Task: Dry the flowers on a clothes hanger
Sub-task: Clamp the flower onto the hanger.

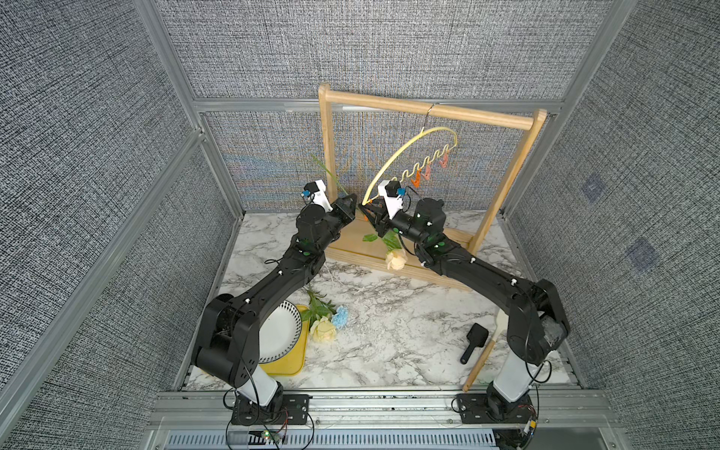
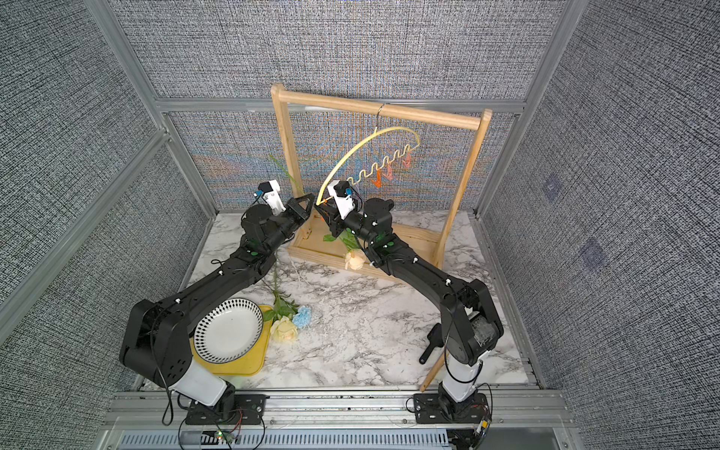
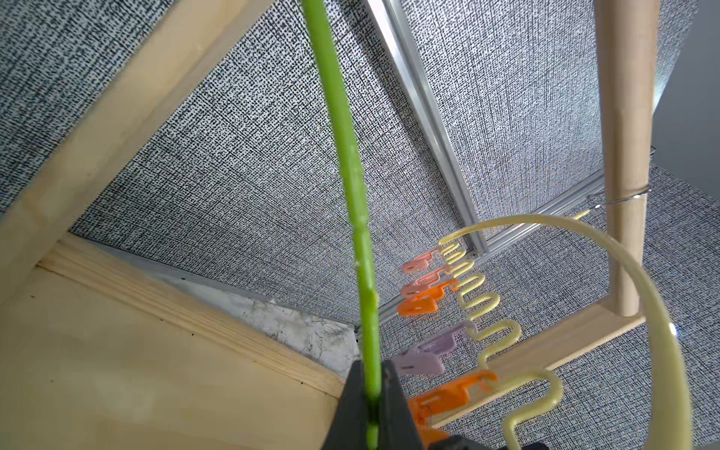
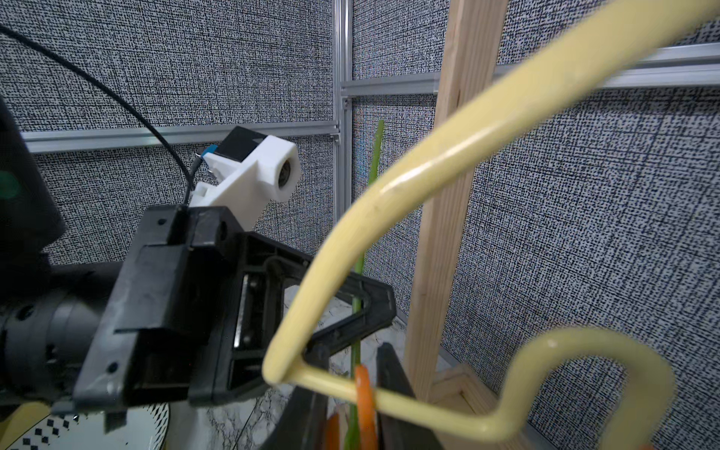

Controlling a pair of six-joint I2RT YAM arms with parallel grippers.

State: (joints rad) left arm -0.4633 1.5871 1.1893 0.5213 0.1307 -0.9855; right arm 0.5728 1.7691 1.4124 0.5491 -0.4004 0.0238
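Hanging by its hook from the top bar of the wooden rack [image 1: 389, 104], the clothes hanger [image 4: 428, 161] tilts down w/ its low end near the rack's left post. L tool [image 1: 350, 206] is shut tight on the green stem [image 3: 350, 175] of the peach rose [image 1: 396, 260], just by that same post. R tool [image 1: 366, 212] is squeezed on an orange clip [image 4: 364, 393] at the hanger's low end. The stem sits right at that clip; can't tell if it's inside. The peach bloom hangs head-down over the rack's base. The pale yellow rose [image 1: 323, 330] & blue bloom [image 1: 341, 315] lie on the counter [image 1: 389, 331] in front of the rack, well apart from it.
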